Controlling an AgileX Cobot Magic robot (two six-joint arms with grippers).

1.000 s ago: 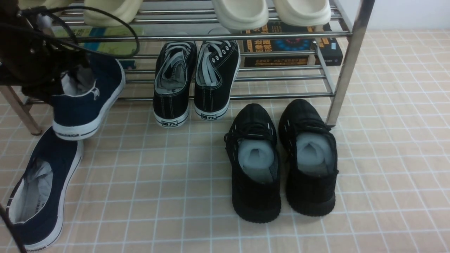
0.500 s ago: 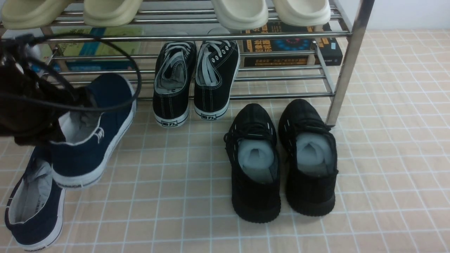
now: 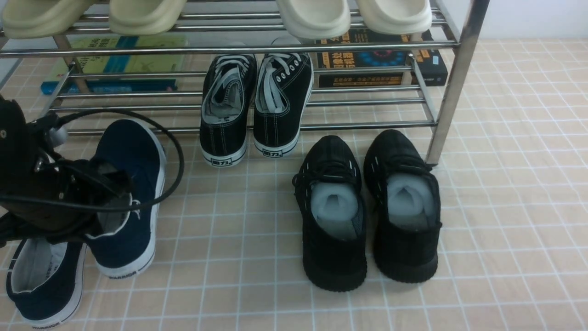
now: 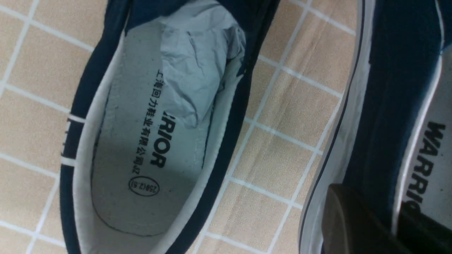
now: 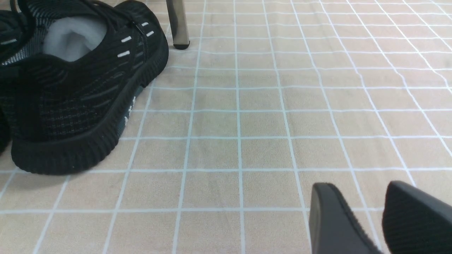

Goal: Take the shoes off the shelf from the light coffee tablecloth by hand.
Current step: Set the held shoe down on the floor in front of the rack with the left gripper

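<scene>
The two navy-blue shoes are off the chrome shelf [image 3: 321, 124], at the front left of the light coffee tablecloth [image 3: 229, 230]. One shoe [image 3: 46, 280] lies on the cloth. My left gripper [image 3: 108, 193] is shut on the side wall of the other shoe [image 3: 131, 161], one finger inside and one outside. That shoe is right beside the first, with its sole at cloth level. In the left wrist view, the gripper [image 4: 385, 215] pinches the held shoe [image 4: 388, 88] beside the lying shoe [image 4: 152, 141]. My right gripper [image 5: 363, 197] is open and empty, low over bare cloth.
Black lace-up sneakers [image 3: 255, 105] lean on the shelf's lower rails. All-black knit trainers [image 3: 367, 211] stand in front of the shelf by its right leg [image 3: 452, 92]. Cream slippers [image 3: 312, 16] sit on the upper rails. Books [image 3: 381, 59] lie under it. My arm's cable [image 3: 179, 156] loops over the held shoe.
My left gripper has carried the navy shoe from the air in front of the shelf toward me and down, to beside the other navy shoe. Everything else is unmoved.
</scene>
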